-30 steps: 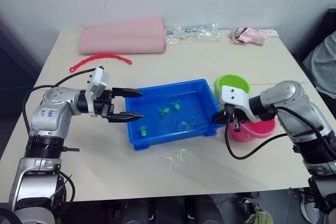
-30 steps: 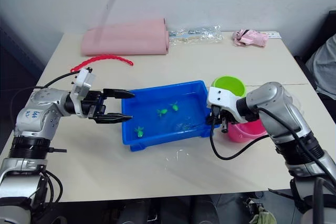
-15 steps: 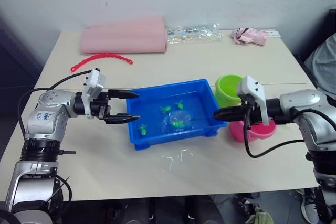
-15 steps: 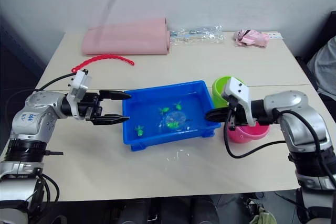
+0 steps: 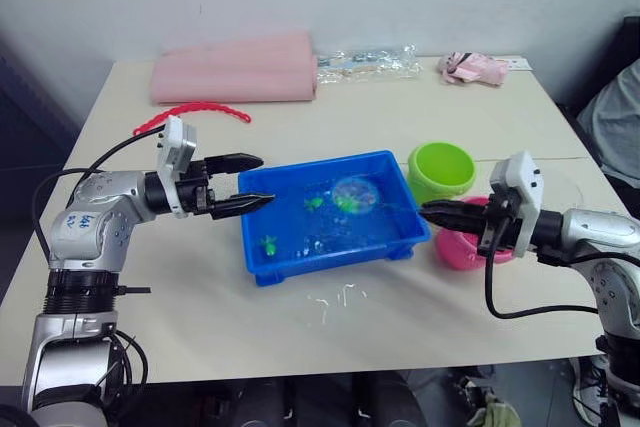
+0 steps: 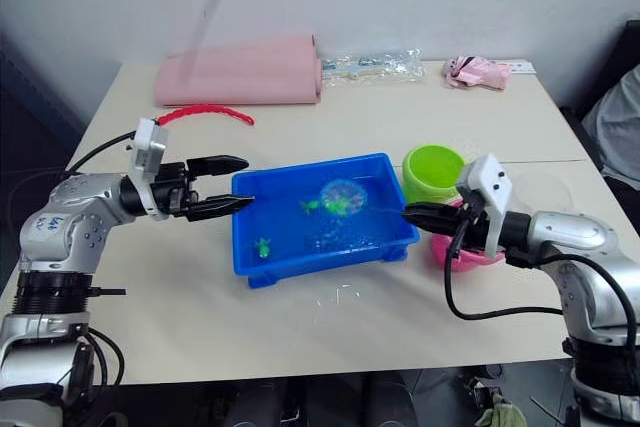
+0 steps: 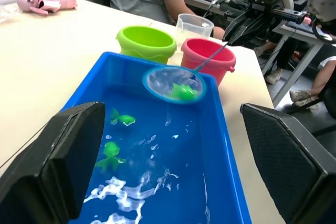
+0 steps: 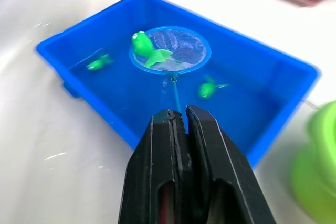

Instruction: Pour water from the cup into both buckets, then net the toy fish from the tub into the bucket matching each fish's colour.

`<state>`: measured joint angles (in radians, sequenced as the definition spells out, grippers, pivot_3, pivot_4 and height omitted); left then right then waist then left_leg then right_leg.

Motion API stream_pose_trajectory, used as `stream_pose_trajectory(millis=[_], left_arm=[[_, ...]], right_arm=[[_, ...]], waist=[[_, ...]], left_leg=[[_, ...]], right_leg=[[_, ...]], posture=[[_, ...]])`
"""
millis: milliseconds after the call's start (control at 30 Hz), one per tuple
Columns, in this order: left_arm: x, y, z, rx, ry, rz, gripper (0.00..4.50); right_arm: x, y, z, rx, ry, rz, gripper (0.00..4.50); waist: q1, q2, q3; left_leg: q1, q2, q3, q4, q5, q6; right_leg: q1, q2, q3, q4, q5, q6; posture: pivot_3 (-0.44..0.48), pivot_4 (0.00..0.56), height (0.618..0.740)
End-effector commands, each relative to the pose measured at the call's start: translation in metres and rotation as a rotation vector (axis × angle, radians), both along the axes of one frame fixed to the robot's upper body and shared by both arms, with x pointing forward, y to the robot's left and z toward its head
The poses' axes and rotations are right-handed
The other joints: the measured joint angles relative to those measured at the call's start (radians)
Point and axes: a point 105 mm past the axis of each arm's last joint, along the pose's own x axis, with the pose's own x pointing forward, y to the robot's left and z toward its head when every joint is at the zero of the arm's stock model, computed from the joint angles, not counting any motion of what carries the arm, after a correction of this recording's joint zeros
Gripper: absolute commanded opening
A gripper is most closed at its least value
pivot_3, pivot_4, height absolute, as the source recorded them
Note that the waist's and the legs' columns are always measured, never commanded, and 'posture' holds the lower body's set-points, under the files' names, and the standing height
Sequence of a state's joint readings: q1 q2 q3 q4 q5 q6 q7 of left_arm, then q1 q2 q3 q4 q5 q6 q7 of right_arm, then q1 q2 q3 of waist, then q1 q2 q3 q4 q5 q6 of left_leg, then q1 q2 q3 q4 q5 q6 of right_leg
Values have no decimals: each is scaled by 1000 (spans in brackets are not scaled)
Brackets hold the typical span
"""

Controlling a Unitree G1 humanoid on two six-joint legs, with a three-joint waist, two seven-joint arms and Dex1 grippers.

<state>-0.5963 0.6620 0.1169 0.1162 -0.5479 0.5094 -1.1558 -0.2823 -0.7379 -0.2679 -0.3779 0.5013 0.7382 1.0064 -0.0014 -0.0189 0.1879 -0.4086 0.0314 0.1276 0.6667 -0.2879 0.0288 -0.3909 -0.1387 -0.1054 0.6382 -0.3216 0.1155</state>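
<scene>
Tub (image 5: 300, 267) at desk (image 5: 420, 317) centre; two buckets (image 5: 441, 168) right of it. Net (image 5: 355, 194) over tub, one fish (image 5: 351, 201) in it; three fish (image 5: 268, 244) in tub.

Left arm bent at the elbow, forearm level, left gripper (image 5: 248, 183) pointing inward with both black fingers spread wide. Right arm stretched in from the opposite side, right gripper (image 5: 432, 213) level, fingers pinched tight together on a thin handle.
</scene>
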Motion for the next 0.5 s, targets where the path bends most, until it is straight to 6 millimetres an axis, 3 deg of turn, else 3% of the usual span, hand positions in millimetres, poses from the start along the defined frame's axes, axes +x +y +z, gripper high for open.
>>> stream_pose_trajectory(millis=[33,267,500], left_arm=[[-1,-5,13,-32,-37,7,4475],[9,-26,23,-21,-77,14,4475],[12,-34,21,-34,-73,8,4475]], right_arm=[[-6,-10,23,25,-111,-63,0],[-1,-45,43,68,-191,-223,0],[17,-83,43,-32,-269,-403,0]], waist=[[1,0,0],[3,0,0],[0,0,0]], left_leg=[[0,0,0,0,0,0],[0,0,0,0,0,0],[0,0,1,0,0,1]], right_leg=[[0,0,0,0,0,0],[0,0,0,0,0,0],[0,1,1,-1,0,1]], posture=[[0,150,740],[0,150,740],[0,150,740]])
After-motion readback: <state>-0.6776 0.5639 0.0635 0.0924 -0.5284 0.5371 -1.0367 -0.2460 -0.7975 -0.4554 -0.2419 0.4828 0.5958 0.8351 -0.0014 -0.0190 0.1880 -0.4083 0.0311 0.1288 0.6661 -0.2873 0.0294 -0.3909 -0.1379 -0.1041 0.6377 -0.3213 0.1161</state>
